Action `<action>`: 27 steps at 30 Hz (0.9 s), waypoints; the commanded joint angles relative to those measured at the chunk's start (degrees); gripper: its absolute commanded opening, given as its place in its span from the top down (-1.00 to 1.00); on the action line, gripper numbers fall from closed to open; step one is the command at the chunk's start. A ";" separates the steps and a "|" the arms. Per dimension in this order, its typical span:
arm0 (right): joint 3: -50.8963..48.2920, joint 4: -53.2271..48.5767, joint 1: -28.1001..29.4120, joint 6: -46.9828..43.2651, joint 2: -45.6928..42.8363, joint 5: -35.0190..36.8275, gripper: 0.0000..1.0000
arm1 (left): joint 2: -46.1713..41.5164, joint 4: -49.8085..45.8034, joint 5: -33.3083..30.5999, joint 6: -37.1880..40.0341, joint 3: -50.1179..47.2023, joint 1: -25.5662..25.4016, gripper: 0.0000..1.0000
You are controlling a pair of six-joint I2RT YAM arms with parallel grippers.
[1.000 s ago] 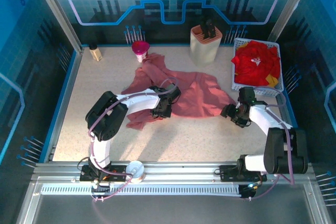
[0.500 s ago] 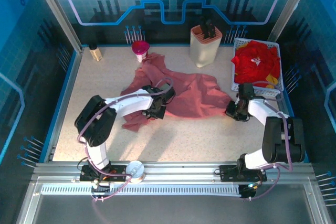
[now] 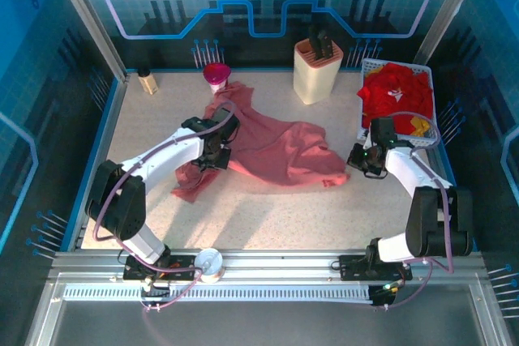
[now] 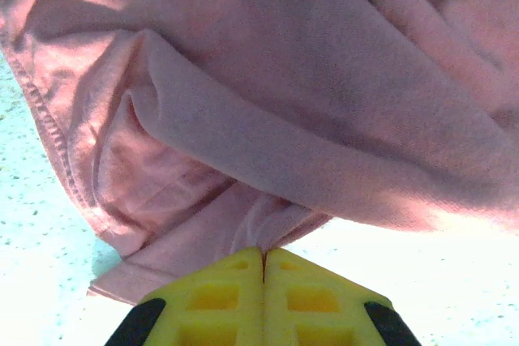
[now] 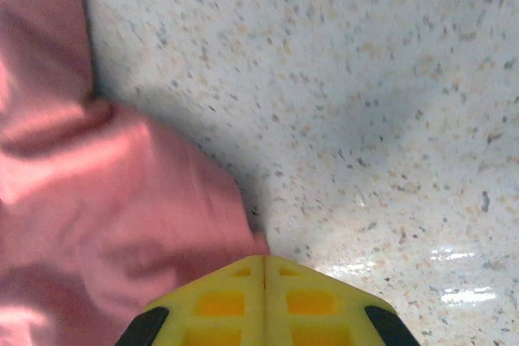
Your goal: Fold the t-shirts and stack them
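The left gripper (image 4: 263, 254) is pinching a fold at the nine o'clock edge of the salmon-pink t-shirt (image 3: 276, 147) lying mid-table, while the right gripper (image 5: 263, 259) is clenching at its four o'clock corner, whether on cloth I cannot tell, and red t-shirts (image 3: 395, 95) are sitting in the basket (image 3: 369, 66) at two o'clock.

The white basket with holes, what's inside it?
Crumpled bright red cloth t-shirts fill the white plastic mesh basket, one with a small white print, plus a bit of yellow cloth at its near edge. Anything underneath the pile is covered.
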 commanded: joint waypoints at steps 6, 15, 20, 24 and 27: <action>-1.72 -2.25 4.98 0.18 -3.74 -6.38 -0.07 | 1.30 -4.13 4.40 1.67 5.77 1.52 1.00; -13.60 -2.02 15.63 4.85 -12.32 -2.02 -0.78 | 1.24 -3.41 4.75 1.07 3.69 1.52 1.00; -16.22 0.68 17.64 6.88 -12.06 -1.28 -0.44 | 1.36 -2.99 4.53 1.05 3.53 1.52 1.00; -14.69 1.77 18.16 6.47 -9.31 -1.07 0.02 | 1.23 -3.07 4.12 1.40 3.37 1.52 1.00; -11.40 1.23 17.97 5.23 -7.17 0.64 0.45 | 0.85 -2.98 3.53 1.92 2.81 1.51 1.00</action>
